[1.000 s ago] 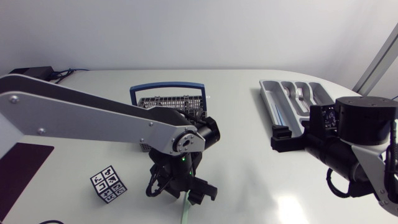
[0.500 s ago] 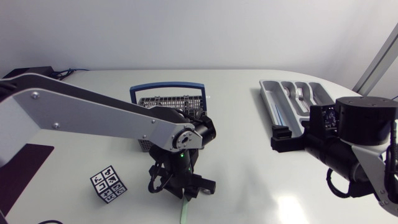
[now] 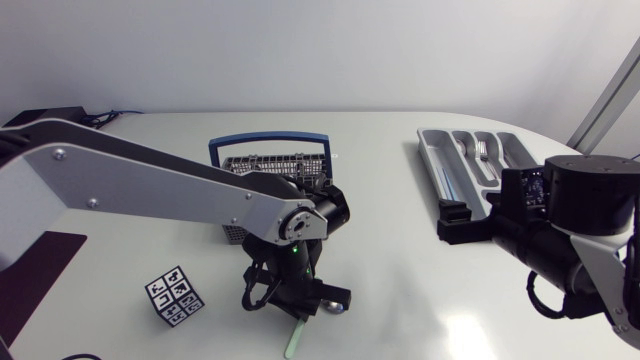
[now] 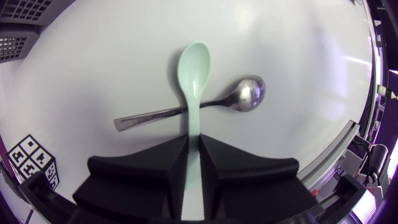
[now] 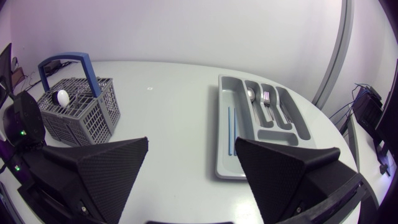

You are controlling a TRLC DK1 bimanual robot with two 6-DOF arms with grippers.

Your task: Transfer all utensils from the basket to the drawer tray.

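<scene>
Head camera high over table (image 3: 390, 180), left wrist close downward, right wrist across, sharing basket (image 5: 87, 118).

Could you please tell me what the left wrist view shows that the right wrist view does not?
Only the left wrist view: the left gripper shut on the handle of a mint-green spoon, which crosses over a metal spoon, with a marker cube beside the gripper.
Only the right wrist view: the open right gripper and the drawer tray holding a fork and a blue stick.
Both: the basket and the white table.
</scene>
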